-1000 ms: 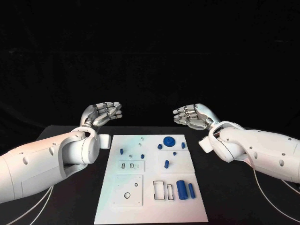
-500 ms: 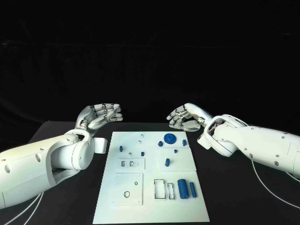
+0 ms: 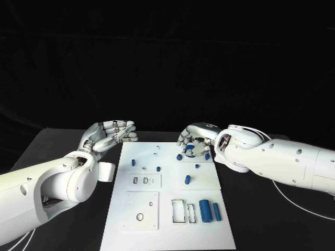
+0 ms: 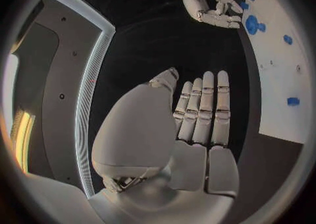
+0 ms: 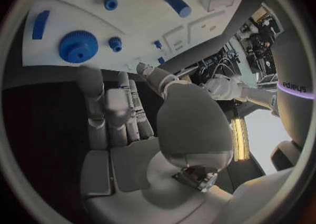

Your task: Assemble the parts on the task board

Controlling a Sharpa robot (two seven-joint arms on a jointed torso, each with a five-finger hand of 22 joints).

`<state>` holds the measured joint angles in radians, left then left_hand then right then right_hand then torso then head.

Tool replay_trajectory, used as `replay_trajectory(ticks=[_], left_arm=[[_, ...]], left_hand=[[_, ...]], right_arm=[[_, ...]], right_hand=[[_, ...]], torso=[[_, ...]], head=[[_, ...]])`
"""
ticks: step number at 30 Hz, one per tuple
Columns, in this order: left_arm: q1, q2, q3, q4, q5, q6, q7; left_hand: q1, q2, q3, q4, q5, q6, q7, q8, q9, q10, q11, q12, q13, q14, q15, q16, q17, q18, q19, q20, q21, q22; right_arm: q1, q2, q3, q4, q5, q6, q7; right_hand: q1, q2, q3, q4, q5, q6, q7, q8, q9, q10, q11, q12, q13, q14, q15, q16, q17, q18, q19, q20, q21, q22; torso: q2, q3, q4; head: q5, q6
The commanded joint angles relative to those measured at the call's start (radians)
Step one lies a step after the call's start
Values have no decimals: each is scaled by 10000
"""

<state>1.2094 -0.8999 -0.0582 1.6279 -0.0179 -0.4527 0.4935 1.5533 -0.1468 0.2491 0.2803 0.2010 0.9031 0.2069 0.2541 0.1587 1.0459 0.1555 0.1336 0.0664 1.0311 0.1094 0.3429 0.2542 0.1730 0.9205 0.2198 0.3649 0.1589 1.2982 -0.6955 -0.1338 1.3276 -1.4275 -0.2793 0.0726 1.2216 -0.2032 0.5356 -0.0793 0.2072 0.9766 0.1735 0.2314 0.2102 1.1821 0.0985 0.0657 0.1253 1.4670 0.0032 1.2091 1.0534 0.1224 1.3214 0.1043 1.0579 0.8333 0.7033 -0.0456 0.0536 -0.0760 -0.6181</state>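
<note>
My right robot hand, empty with fingers loosely apart, hovers just above the gear at the board's far end; left robot hand idles open, farther off.

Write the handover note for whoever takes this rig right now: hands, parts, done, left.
Left hand: open, holding nothing, beside the task board's far left corner.
Right hand: holding nothing, fingers apart, above the large blue gear at the board's far end.
Parts: two blue cylinders lie near the board's near right; small blue pieces are scattered mid-board.
Done: no assembly visible.
Left: all of it, likely gear first.
</note>
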Motion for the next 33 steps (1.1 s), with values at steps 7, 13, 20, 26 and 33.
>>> replay_trajectory(ticks=[7,13,20,26,33], left_arm=[[89,-59,40,201,-126,350,-79],[103,-62,44,199,-120,381,-100],[107,-70,46,179,-111,400,-119],[109,-80,46,172,-109,416,-137],[110,-81,46,159,-109,433,-152]], left_hand=[[-46,-120,66,25,-64,2,12,-14,7,51,24,-87,-13,-53,20,-30,24,99,77,0,65,18],[-63,-133,73,27,-66,-10,20,-23,6,45,31,-109,-13,-70,26,-41,32,97,81,-1,73,19],[-89,-144,86,30,-67,-25,30,-34,5,38,40,-139,-13,-100,36,-61,43,98,94,-4,90,24],[-93,-148,94,27,-68,-29,33,-38,5,37,43,-151,-12,-111,39,-69,48,99,106,-7,101,28],[-101,-150,110,22,-69,-34,37,-42,7,37,48,-172,-11,-133,43,-84,57,100,132,-12,125,37]], right_arm=[[-7,206,4,-158,-1581,738,-692],[-33,323,1,-255,-1809,786,-778],[-50,385,-1,-334,-2021,847,-875],[-72,423,-5,-406,-2109,929,-914],[-106,454,-9,-441,-2143,1035,-929]], right_hand=[[39,-182,114,94,49,-151,78,-77,163,-401,119,-33,45,430,192,1323,1371,-209,145,145,1411,1749],[70,-187,104,115,38,-178,90,-86,205,-568,147,-41,39,429,224,1505,1551,-230,140,188,1617,2010],[99,-161,112,127,35,-171,83,-79,231,-611,149,-28,46,451,234,1647,1725,-257,184,206,1780,2229],[150,-113,150,132,32,-123,75,-50,271,-632,148,-18,58,463,240,1759,1841,-277,213,221,1925,2419],[219,-22,273,150,17,38,15,46,358,-439,97,38,109,477,208,1899,1965,-334,342,215,2241,2853]], torso=[[305,-91,165],[337,-111,211],[392,-121,259],[472,-123,281],[511,-123,301]], head=[[-105,10],[-146,-22],[-195,-2],[-212,40],[-215,30]])
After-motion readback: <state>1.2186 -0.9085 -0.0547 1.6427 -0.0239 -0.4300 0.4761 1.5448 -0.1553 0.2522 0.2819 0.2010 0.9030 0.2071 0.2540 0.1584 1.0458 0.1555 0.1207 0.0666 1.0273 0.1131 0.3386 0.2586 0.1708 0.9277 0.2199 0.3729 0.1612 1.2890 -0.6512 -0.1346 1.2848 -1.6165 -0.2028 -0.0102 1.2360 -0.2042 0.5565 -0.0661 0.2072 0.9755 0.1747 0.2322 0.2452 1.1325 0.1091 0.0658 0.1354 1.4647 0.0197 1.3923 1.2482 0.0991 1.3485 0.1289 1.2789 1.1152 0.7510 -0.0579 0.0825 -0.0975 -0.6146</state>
